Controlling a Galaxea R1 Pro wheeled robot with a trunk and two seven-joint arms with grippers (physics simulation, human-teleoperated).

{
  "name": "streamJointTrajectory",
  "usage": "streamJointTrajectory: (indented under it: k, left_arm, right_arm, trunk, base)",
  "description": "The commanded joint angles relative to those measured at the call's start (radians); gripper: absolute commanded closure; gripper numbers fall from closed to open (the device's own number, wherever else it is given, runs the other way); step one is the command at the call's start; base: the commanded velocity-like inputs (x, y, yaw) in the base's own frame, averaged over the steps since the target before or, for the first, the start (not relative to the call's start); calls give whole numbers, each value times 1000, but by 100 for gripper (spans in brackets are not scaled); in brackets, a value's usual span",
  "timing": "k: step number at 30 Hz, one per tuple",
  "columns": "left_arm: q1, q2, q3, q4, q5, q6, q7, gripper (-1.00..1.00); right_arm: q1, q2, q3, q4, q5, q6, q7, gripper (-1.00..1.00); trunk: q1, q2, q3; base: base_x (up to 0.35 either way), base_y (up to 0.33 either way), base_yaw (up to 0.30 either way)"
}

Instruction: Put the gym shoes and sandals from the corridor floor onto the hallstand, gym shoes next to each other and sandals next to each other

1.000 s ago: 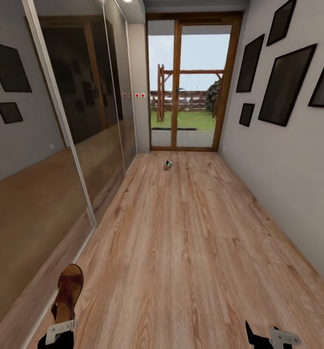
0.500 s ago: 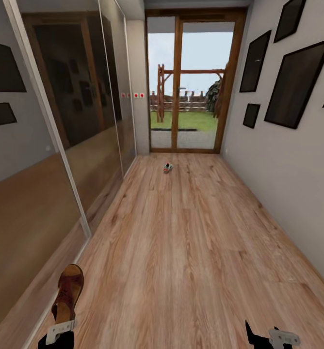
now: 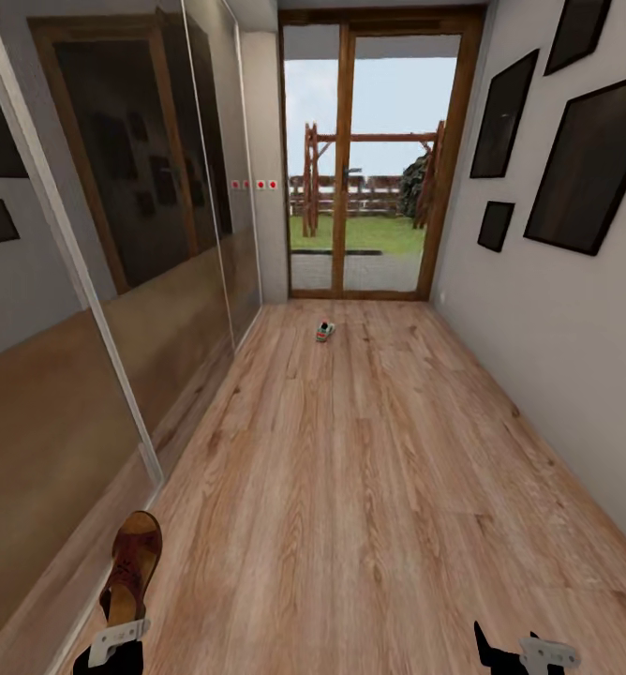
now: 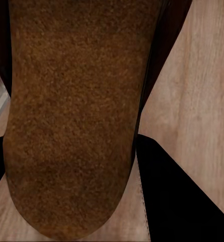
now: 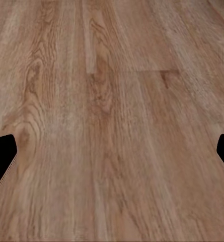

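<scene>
A dark brown sandal (image 3: 133, 561) stands up from my left gripper (image 3: 116, 639), which is shut on it at the lower left of the head view. In the left wrist view the sandal's tan sole (image 4: 74, 111) runs between the black fingers (image 4: 177, 201). One gym shoe (image 3: 324, 331), white with green and red, lies far ahead on the corridor floor (image 3: 369, 487) near the glass door. My right gripper (image 3: 524, 653) hangs low at the right; the right wrist view has its fingertips (image 5: 1, 156) spread wide over bare planks, open and holding nothing. The hallstand is out of view.
Mirrored sliding doors (image 3: 116, 281) line the left side of the corridor. A grey wall with dark picture frames (image 3: 589, 159) runs along the right. A wood-framed glass door (image 3: 374, 169) closes the far end, with a garden behind it.
The whole picture has shifted as the camera advances down the corridor; door and gym shoe look slightly nearer. Both grippers keep their places, the left still holding the sandal.
</scene>
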Motion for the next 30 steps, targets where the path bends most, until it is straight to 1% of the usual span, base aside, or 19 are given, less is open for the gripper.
streamJointTrajectory:
  k: [1,30]
  left_arm:
    - [-1,-1,8,0,-13,-4,-6,100]
    - [-1,-1,7,11,-14,-4,-6,100]
  right_arm:
    - [-1,1,-8,1,10,-4,7,-100]
    - [-1,1,-8,1,10,-4,7,-100]
  trunk:
    - [0,0,-1]
    - [0,0,-1]
  base:
    - [339,0,0]
    - [339,0,0]
